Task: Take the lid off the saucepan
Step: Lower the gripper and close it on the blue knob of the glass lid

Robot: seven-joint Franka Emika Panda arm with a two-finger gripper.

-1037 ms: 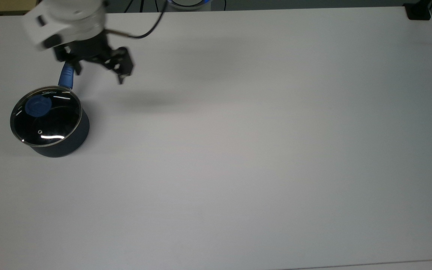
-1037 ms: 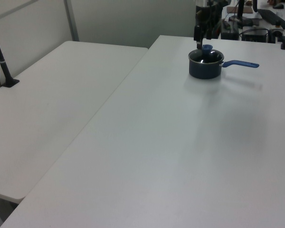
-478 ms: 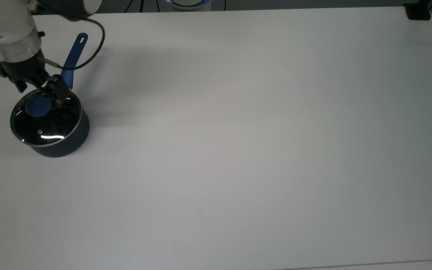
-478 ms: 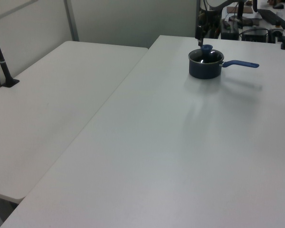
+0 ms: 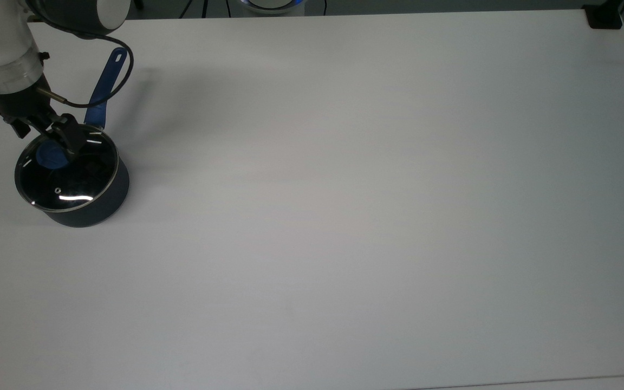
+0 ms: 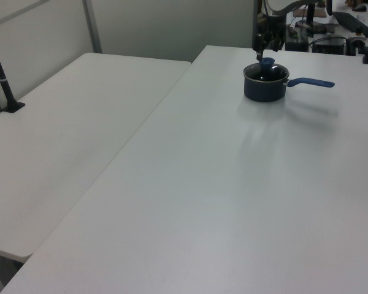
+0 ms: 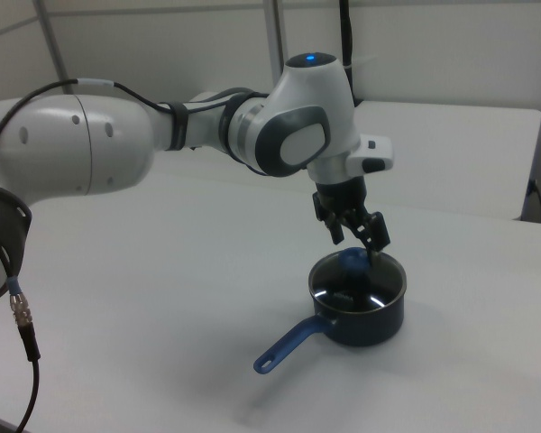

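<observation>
The saucepan [image 5: 90, 208] is a small dark navy pot near the top view's left edge, its blue handle [image 5: 105, 86] pointing to the far edge. The clear glass lid [image 5: 73, 179] lies flat on it, with a steel rim and a blue knob [image 5: 46, 156]. My gripper [image 5: 45, 140] hangs open just above the knob, one finger on each side, and partly hides it. In the right view the gripper [image 7: 358, 242] stands right over the knob [image 7: 352, 262], with the saucepan [image 7: 361, 316] below. In the left view the gripper [image 6: 267, 48] is above the saucepan [image 6: 265, 89].
The white table [image 5: 344, 216] stretches wide to the top view's right of the pan. A black clamp [image 5: 604, 16] sits at its far right corner. In the left view a second table [image 6: 67, 135] adjoins on the left, with a black post [image 6: 3, 76] on it.
The gripper has swung to the top view's left, from beside the handle to over the lid's knob, and come down closer to it. Pan and lid have not moved.
</observation>
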